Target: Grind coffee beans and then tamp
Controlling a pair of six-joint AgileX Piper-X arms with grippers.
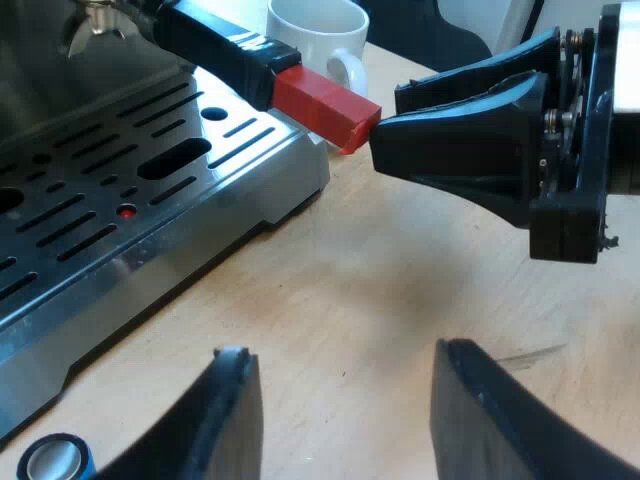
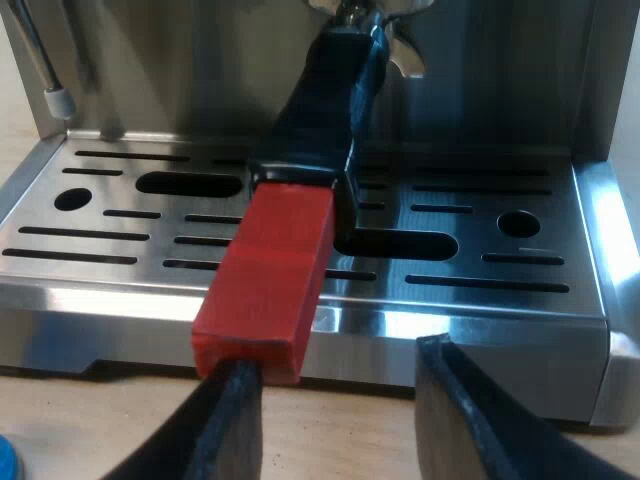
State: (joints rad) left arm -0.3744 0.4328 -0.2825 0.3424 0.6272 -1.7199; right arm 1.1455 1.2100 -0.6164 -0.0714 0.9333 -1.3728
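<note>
The metal holder is locked into the espresso machine's front, its dark handle (image 2: 325,100) reaching out over the drip tray (image 2: 500,285) and ending in a red block (image 2: 265,290). My right gripper (image 2: 335,410) is open just off that red end, with one fingertip (image 2: 232,400) right under the block's tip. From the left wrist view, the right gripper (image 1: 455,135) points at the red end (image 1: 325,100) and seems to touch its tip. My left gripper (image 1: 340,400) is open over bare wooden table, holding nothing.
A white mug (image 1: 315,35) stands on the table just beyond the handle. A blue tamper (image 1: 55,460) sits by the machine's base near my left finger. The steam wand (image 2: 45,60) hangs at one side of the slotted drip tray (image 1: 120,200).
</note>
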